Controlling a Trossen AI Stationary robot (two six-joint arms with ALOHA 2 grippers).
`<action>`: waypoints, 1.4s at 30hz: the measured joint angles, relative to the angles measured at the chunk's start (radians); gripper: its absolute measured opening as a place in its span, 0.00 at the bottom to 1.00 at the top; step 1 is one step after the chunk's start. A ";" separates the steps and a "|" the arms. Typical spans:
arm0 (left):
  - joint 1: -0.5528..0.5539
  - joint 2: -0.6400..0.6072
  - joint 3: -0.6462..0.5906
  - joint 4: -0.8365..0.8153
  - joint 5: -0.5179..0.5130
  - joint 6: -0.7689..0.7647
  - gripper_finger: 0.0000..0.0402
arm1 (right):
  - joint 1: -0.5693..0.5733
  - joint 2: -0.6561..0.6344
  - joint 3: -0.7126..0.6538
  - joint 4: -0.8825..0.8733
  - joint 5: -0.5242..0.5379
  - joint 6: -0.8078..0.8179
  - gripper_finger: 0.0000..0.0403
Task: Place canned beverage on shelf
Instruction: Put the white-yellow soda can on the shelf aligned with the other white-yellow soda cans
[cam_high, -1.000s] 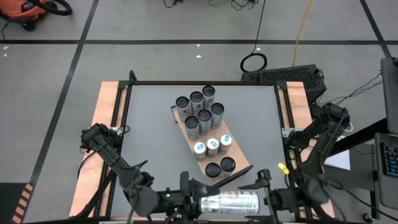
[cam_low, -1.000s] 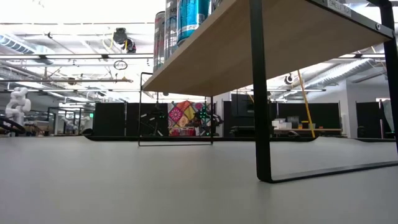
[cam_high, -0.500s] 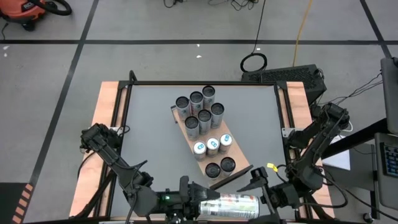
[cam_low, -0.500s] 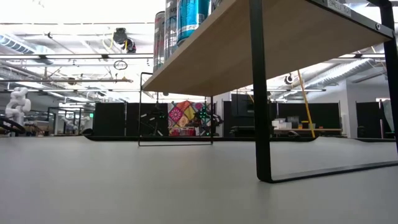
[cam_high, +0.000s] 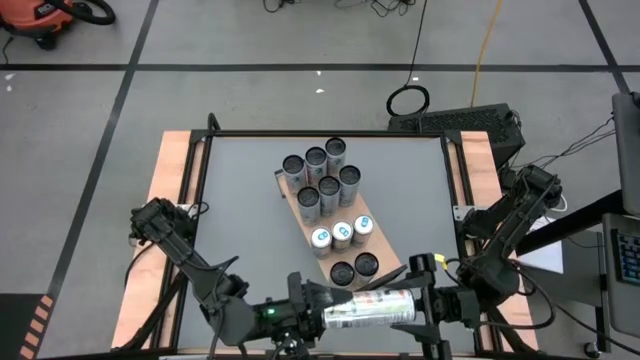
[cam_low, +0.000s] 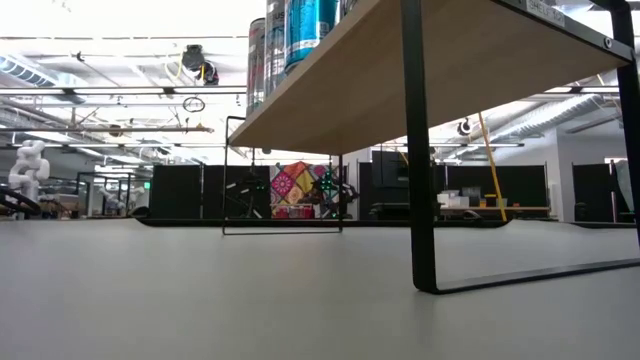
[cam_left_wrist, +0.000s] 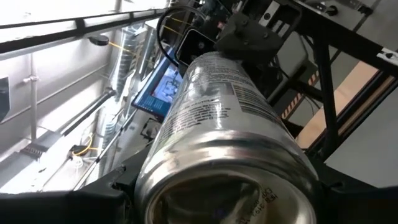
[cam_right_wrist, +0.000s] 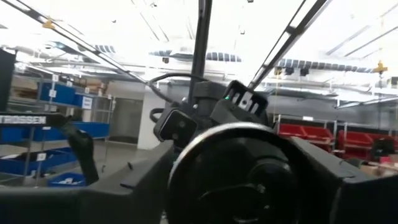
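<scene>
Can lies sideways at the tabletop's six o'clock edge, axis nine-to-three; my left hand grasps one end, my right hand brackets the other. Shelf sits toward twelve.

The can held sideways between the 2 arms is silvery-white with red and green label patches, glossy, with fine printed text on its smooth wall; its concave base reflects dully. The shelf is light wood-grain board, matt, on thin black metal legs with a satin sheen. The cans standing on it have dark tops, and 3 show white-and-teal glossy lids. The counter is smooth matt grey, edged by pale raw-looking wood. The left end effector and right end effector are matt black plastic.
</scene>
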 joint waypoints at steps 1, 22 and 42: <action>-0.001 0.000 0.000 0.000 -0.004 -0.001 0.62 | -0.002 0.000 0.000 0.001 0.002 -0.004 0.58; 0.013 -0.002 0.000 -0.006 -0.062 -0.238 0.88 | -0.002 0.000 0.001 0.022 0.048 -0.157 0.49; -0.028 -0.003 0.002 -0.147 -0.074 -0.730 0.94 | 0.073 -0.155 0.001 -0.329 0.043 -0.208 0.50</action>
